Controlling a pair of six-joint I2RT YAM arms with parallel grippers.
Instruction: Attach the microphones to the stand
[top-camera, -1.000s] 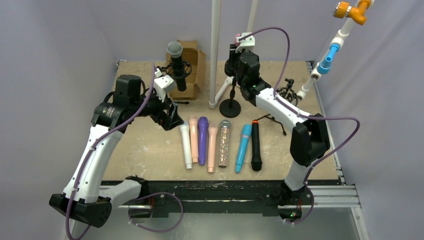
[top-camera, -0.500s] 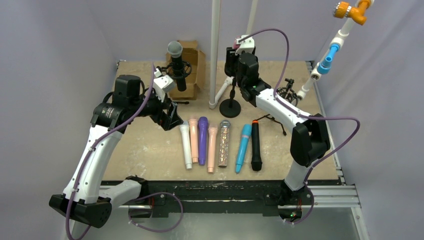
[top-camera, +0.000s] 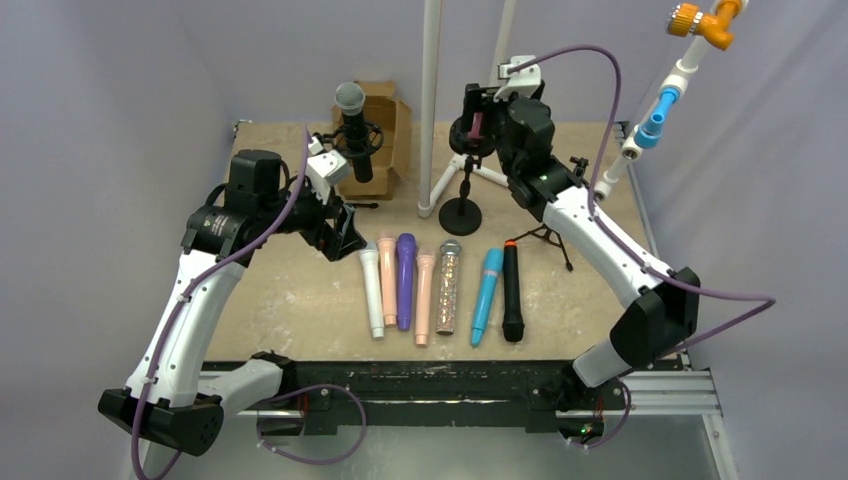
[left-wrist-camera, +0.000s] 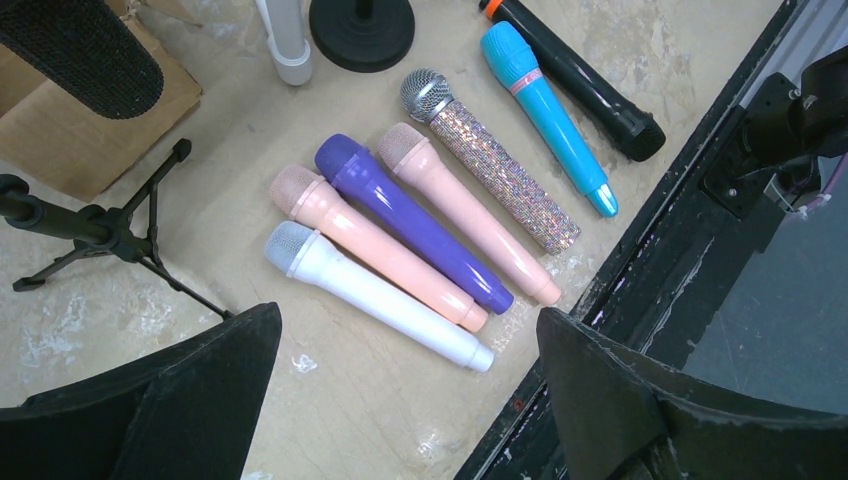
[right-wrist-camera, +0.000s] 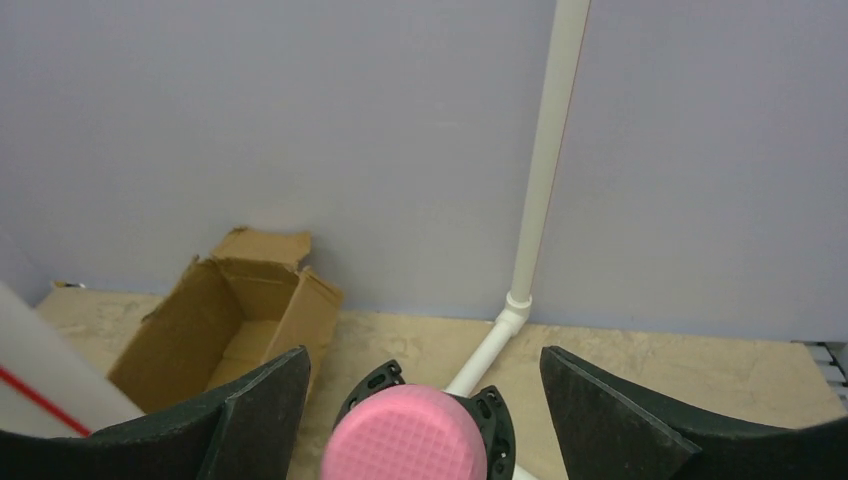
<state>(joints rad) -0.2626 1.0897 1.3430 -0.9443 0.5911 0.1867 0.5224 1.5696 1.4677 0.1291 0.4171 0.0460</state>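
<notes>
**View coverage**

- Top external view: seven microphones lie in a row on the tan worktop (top-camera: 300, 290) between the arms. From the left they are:
  - white plastic microphone (top-camera: 371, 293)
  - peach microphone (top-camera: 387, 268)
  - purple microphone (top-camera: 405, 280)
  - second peach microphone (top-camera: 425, 298)
  - silver glitter microphone (top-camera: 447, 288)
  - blue microphone (top-camera: 487, 295)
  - black microphone with an orange end (top-camera: 512, 290)
- This view also shows a black mesh-headed microphone (top-camera: 352, 125) standing upright in a black tripod stand (top-camera: 352, 200) at rear left. It is just in front of an open brown cardboard box (top-camera: 392, 115).
- Left wrist view: the same row is seen close up, and the faceted sparkle on the glitter body is clear here. The mesh head appears only as a dark corner.
- Right wrist view: this view alone shows the round, grid-textured head of a pink microphone (right-wrist-camera: 405, 435), seated in a black ring mount (right-wrist-camera: 497, 420). A white pipe (right-wrist-camera: 540, 170) rises behind it. In the top external view the pink microphone is only a thin sliver.

**Claw state**

- Left claw (left-wrist-camera: 410, 400): fully spread and holding nothing. It hovers above the worktop beside the head end of the row.
- Right claw (right-wrist-camera: 430, 410): spread wide, one finger on each side of the pink head. A gap is visible on both sides, so it grips nothing.
</notes>
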